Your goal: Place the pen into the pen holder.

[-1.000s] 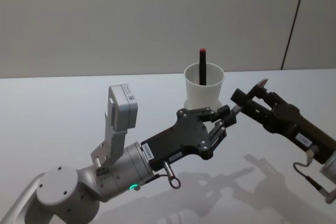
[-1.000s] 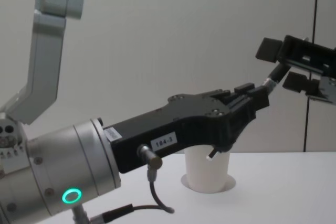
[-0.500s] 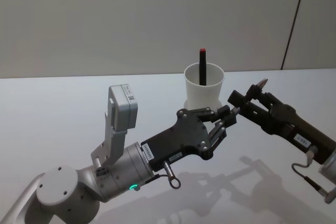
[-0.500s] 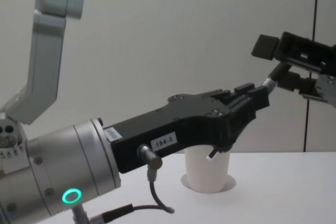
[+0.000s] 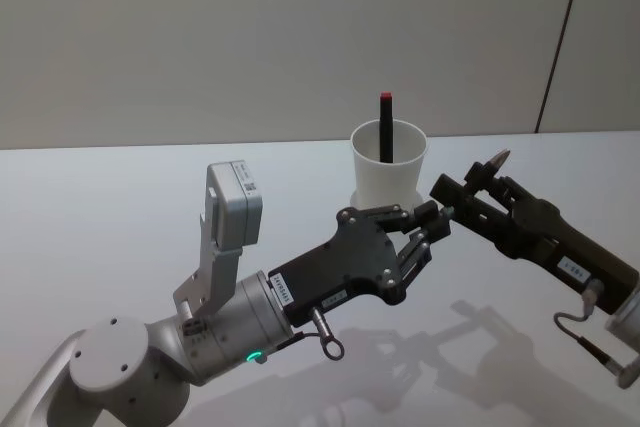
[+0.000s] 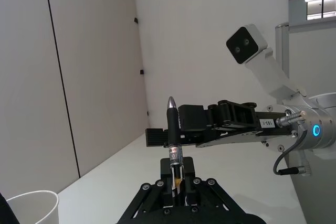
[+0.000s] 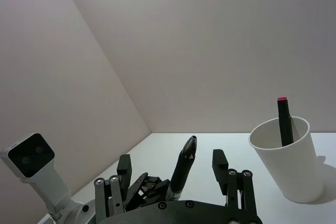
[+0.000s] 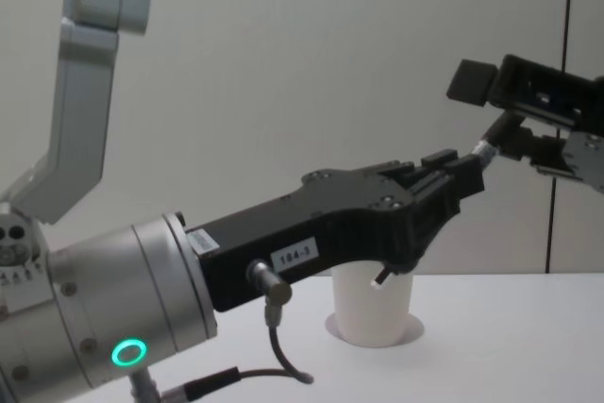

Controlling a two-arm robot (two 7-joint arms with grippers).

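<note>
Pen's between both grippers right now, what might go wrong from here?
1. The left gripper pinches the pen near one end, and the right gripper is open around it. If the left lets go too early, the pen may drop.
2. The pen holder already holds a red-tipped pen, which the incoming pen might hit.

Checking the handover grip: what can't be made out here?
- Head view: pen shaft hidden by the right claw; its tip sticks out.
- Chest view: cup rim and contents hidden by the left claw.
- Left wrist view: cup cut off by the lower edge.
</note>
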